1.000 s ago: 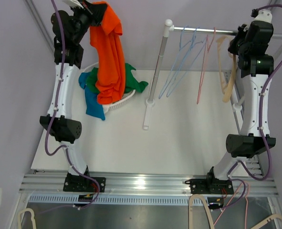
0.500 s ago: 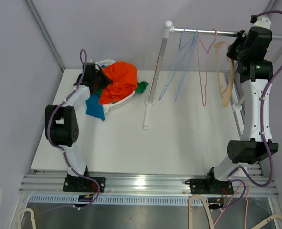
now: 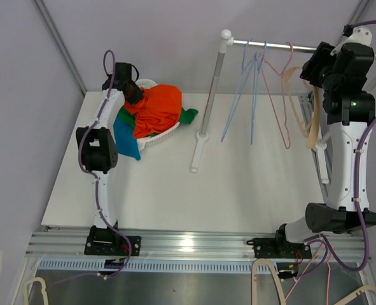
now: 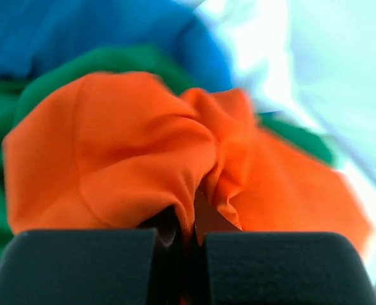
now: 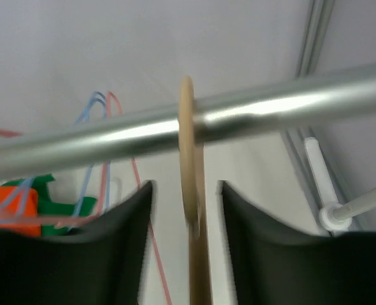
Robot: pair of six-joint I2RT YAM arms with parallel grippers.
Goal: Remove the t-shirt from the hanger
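The orange t-shirt (image 3: pixel 159 111) lies crumpled in the white basket (image 3: pixel 160 140), off any hanger. My left gripper (image 3: pixel 132 94) reaches into the basket from the back left, shut on a fold of the orange t-shirt (image 4: pixel 130 159). In the left wrist view the cloth runs down between the closed fingers (image 4: pixel 86 267). The bare tan hanger (image 3: pixel 311 136) hangs on the rack's rail (image 3: pixel 270 44) at the right. My right gripper (image 5: pixel 186 184) stands open around the tan hanger's hook (image 5: pixel 186 127), with a gap on each side of it.
Green cloth (image 4: pixel 3 127) and blue cloth (image 4: pixel 79 38) lie under the orange shirt in the basket. Blue wire hangers (image 3: pixel 242 95) and a pink one (image 3: pixel 280 108) hang on the rail. The rack's post (image 3: pixel 213 82) stands mid-table.
My left arm came down from high up and lowered the orange t-shirt into the basket. My right gripper opened off the tan hanger's hook. The hangers swung to the right.
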